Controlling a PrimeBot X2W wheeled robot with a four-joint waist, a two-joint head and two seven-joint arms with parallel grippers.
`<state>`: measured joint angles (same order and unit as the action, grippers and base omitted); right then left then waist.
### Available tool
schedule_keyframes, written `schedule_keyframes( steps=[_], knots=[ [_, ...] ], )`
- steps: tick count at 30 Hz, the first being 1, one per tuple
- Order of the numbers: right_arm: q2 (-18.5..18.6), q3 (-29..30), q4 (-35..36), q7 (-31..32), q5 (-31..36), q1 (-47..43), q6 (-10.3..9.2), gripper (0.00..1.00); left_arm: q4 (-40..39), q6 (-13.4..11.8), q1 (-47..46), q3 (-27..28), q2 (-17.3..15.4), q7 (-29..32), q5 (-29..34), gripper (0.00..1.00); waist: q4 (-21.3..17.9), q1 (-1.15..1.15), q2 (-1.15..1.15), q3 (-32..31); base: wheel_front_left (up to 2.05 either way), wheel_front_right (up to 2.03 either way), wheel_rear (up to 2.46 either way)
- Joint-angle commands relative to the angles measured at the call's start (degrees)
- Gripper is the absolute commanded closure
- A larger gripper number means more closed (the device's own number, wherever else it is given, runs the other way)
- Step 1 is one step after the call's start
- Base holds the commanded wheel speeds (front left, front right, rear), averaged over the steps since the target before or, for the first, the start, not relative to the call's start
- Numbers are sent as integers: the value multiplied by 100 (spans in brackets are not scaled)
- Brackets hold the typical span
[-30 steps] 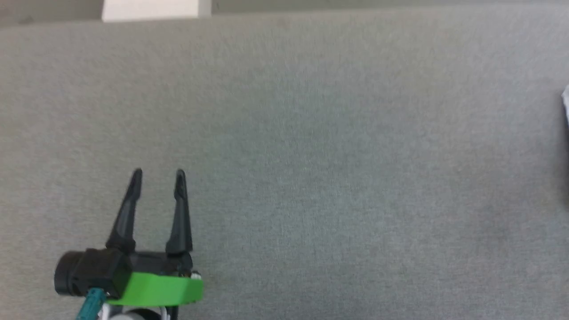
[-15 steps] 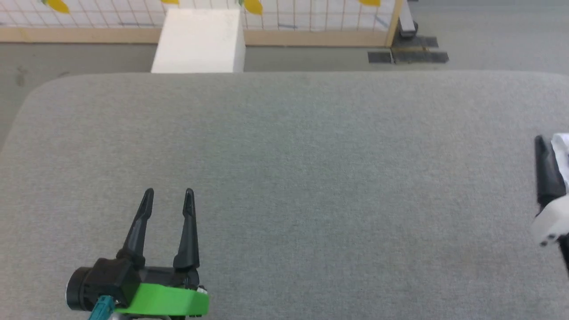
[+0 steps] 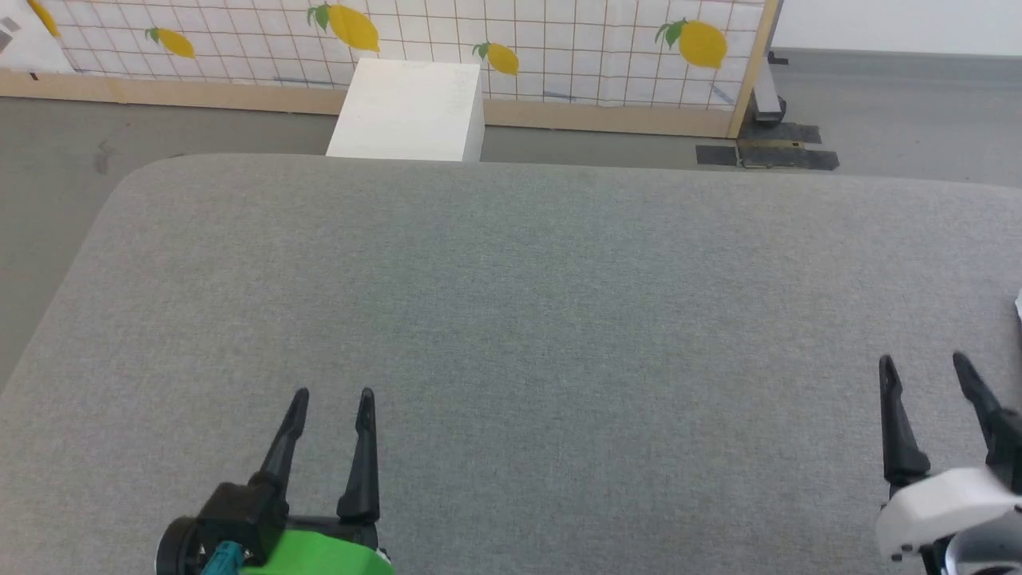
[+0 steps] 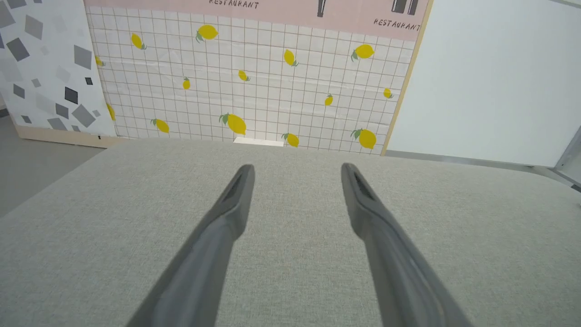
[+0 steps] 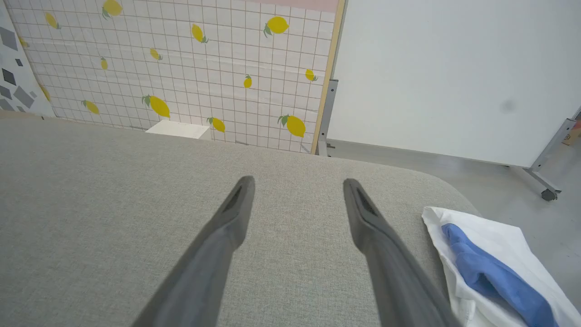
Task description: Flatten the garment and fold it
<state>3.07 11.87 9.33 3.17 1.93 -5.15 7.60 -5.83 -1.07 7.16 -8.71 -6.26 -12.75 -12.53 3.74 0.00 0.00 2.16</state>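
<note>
The garment point(image 5: 490, 268), white cloth with a blue part lying across it, is bunched at the table's right edge, just right of my right gripper point(image 5: 297, 182); a white sliver of the garment point(image 3: 1019, 305) peeks in at the head view's right border. My right gripper point(image 3: 922, 363) stands open at the lower right over bare table, holding nothing. At the lower left my left gripper point(image 3: 331, 395) is open too, and its fingers point(image 4: 236, 200) point across the bare grey cloth.
The grey cloth-covered table point(image 3: 511, 319) spreads wide between both grippers. Behind its far edge stands a white box point(image 3: 407, 108) on the floor, in front of a lemon-patterned tiled panel point(image 3: 511, 32). A white board on wheeled legs point(image 5: 454, 77) stands at the right.
The head camera has tilted up and turned, bringing the far floor, box and panel into view. My right gripper has come fully into the picture at the lower right.
</note>
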Motion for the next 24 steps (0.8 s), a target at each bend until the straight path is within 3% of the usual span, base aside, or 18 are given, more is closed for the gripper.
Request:
schedule_keyframes(
  steps=[1,10,11,24],
  knots=[
    [-11,13,-59,-82,29,-85,-11,0,42,9,64,-20,7,-36,-13,0,19,0,0,-16,0,0,0],
    [-18,56,-563,-471,-150,-271,-11,0,414,50,107,-74,42,-112,-121,0,30,0,0,-77,0,0,0],
    [-7,56,-559,-435,-148,-215,0,100,412,29,39,-82,33,-93,-79,100,32,0,0,-73,0,0,0],
    [-6,-22,-583,-413,-151,-164,-1,100,423,33,-14,-37,54,1,17,100,3,0,0,-85,0,0,0]
  ],
)
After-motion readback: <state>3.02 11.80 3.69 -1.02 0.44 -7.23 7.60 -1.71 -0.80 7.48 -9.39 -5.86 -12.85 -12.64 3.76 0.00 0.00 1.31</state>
